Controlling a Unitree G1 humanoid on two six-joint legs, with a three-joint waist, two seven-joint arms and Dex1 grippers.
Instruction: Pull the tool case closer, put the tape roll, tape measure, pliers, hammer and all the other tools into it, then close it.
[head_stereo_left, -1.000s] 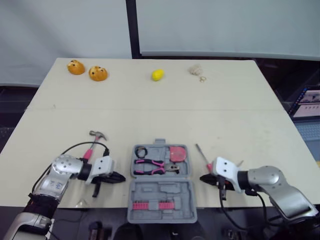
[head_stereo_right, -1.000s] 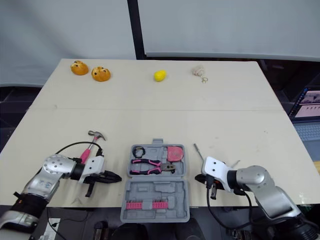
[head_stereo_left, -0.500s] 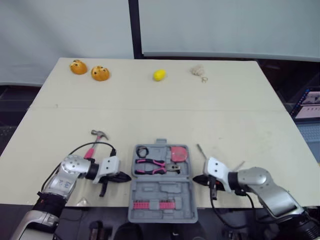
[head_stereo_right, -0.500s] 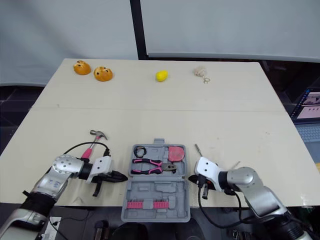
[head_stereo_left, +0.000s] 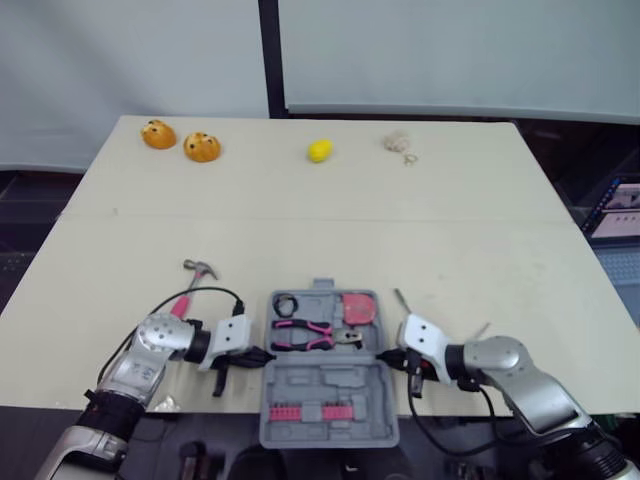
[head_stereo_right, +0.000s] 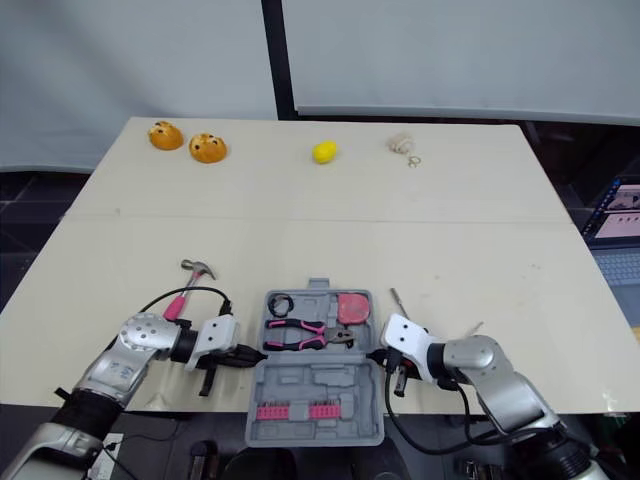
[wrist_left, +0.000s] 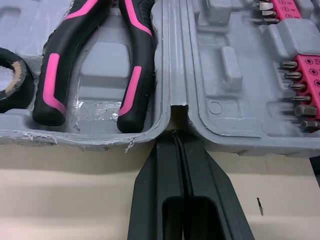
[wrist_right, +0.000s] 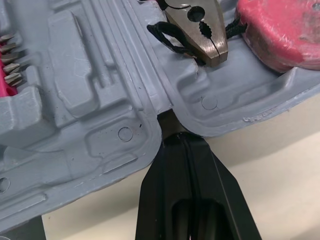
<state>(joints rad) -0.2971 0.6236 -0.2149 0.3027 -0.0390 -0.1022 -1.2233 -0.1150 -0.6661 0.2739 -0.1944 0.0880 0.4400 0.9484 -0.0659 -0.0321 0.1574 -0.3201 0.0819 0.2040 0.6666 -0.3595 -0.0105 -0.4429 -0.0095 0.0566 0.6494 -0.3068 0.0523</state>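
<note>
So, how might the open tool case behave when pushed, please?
The tool case looks like stiff moulded plastic, so it should probably slide whole. Its near half overhangs the table edge, so it might tip. Loose pliers may shift.

The tool case lay open at the near edge of the worktop, its near half jutting past that edge. Its far half held the tape roll at left, the tape measure at right, and the pliers just nearer than both. The hammer lay left of the case, a screwdriver right of it. The left gripper touched the left end of the hinge, the right gripper its right end. Well apart, a row of small objects sat along the far edge.
</note>
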